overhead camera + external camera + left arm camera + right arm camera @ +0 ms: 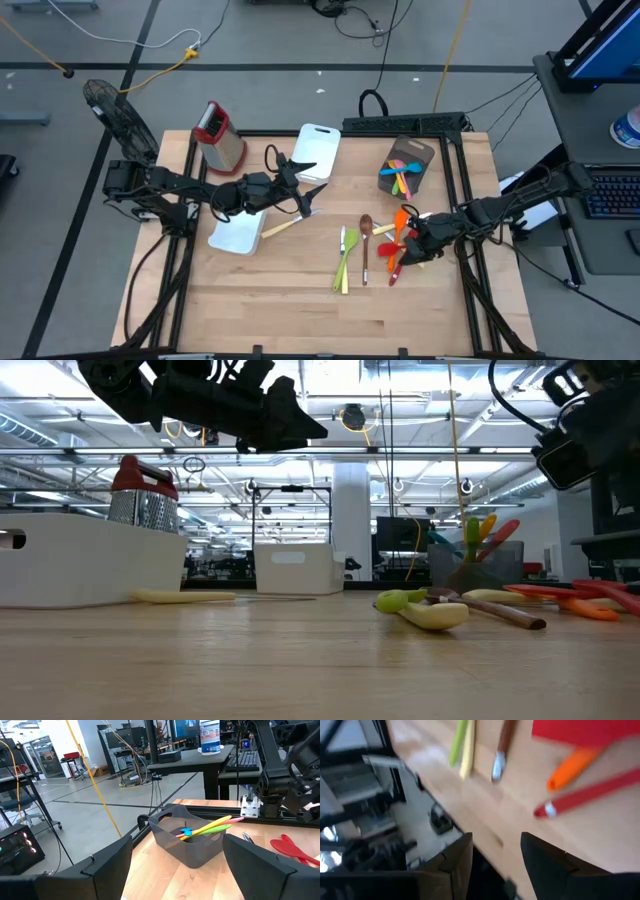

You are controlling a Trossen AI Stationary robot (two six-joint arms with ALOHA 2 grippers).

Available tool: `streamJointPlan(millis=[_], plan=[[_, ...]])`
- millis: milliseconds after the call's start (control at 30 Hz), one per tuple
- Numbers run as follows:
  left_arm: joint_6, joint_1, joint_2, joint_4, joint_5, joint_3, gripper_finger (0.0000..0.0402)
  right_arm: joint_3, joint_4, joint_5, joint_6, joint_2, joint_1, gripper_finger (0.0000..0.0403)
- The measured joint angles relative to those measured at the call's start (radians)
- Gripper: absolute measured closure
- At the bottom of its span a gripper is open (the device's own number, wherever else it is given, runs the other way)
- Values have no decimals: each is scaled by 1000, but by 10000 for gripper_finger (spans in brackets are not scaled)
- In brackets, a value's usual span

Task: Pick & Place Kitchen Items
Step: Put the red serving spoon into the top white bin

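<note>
Green spoon point(402, 600) is lying nearest; beyond it, grey bin point(408, 163) holding four utensils. Two white trays point(237, 233). Left gripper point(297, 178) gaping wide, empty; right gripper point(405, 243) part-open, nothing held.

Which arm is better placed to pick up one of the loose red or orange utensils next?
Right. The right gripper hovers open directly over the red and orange utensils, while the left gripper, open too, sits across the table beside the white tray.
</note>
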Motion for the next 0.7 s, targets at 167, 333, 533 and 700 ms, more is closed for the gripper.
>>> streamJointPlan(millis=[167, 333, 533, 700], plan=[[-1, 0, 0, 0, 0, 0, 91, 0, 0, 157, 48, 0, 0, 240], [-2, 0, 0, -1, 0, 0, 91, 0, -1, 280, 144, 0, 23, 238], [-2, 0, 0, -1, 0, 0, 92, 24, -74, 365, 237, 24, 81, 238], [-2, 0, 0, -4, 0, 0, 91, 164, -345, 367, 274, 98, 111, 240]])
